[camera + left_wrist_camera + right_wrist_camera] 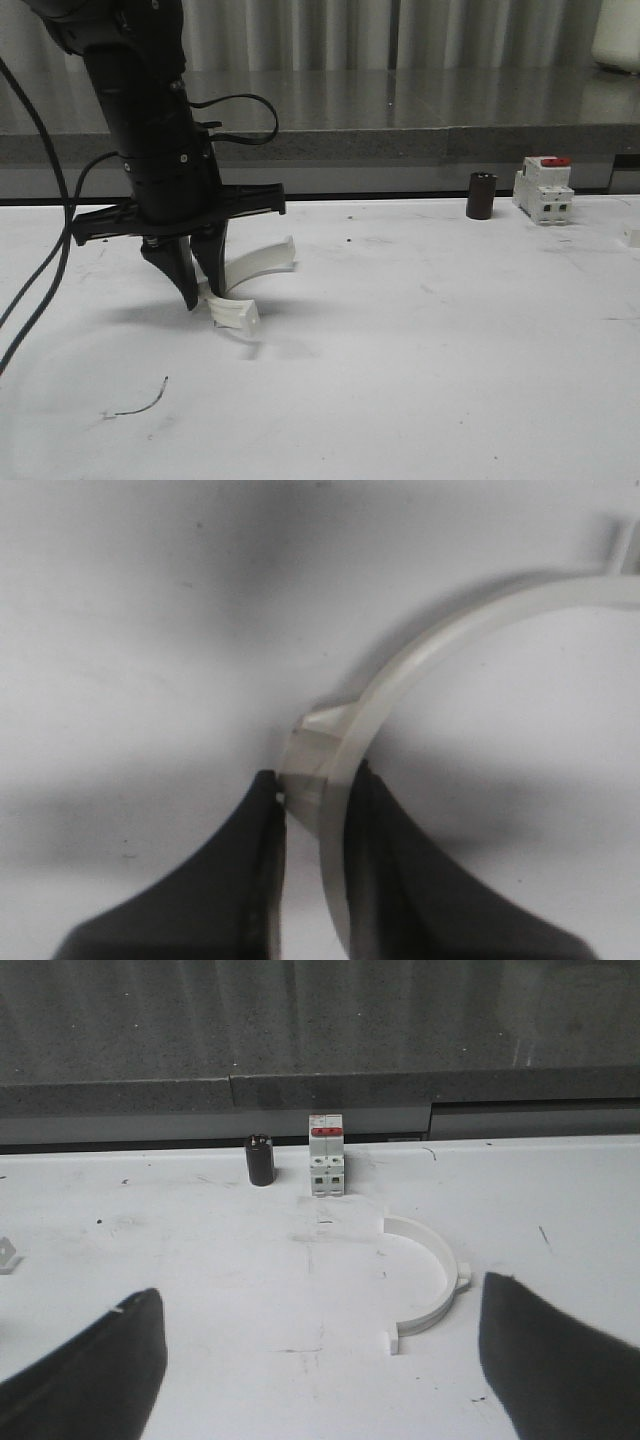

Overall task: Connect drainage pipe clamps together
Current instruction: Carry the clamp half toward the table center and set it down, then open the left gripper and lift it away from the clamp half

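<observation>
Left hand [200, 292] gripping one white clamp half [255, 268], right hand [320, 1360] spread wide, second half [430, 1285] apart.

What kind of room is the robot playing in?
Probably a workshop or test lab: a plain white worktable, a circuit breaker with a red top, and white pipe clamp halves to join.
</observation>
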You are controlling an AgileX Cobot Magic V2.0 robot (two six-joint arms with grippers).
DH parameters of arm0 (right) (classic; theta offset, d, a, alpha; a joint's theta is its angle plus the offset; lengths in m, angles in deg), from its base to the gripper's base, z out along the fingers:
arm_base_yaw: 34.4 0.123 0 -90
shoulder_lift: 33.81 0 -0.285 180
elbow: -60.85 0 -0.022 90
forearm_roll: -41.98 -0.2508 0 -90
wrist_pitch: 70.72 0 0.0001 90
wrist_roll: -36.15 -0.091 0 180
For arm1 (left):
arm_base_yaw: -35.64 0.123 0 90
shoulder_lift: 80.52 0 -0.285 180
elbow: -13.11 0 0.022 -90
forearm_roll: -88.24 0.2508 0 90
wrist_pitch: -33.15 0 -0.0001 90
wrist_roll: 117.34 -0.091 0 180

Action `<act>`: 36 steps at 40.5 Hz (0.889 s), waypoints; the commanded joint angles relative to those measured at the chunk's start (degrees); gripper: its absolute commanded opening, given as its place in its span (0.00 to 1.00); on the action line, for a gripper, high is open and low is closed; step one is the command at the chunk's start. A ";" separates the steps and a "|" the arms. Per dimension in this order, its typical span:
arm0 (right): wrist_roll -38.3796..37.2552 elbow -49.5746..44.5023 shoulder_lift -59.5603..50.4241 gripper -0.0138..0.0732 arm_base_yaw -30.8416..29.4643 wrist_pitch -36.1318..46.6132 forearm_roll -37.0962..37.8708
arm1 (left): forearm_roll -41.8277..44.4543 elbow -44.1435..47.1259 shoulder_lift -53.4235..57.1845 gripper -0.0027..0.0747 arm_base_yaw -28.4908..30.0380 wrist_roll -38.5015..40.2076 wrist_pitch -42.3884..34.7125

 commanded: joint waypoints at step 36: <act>0.06 2.00 0.77 0.91 -0.29 4.37 0.15 | 1.64 -7.93 9.38 0.50 -0.39 -11.71 2.55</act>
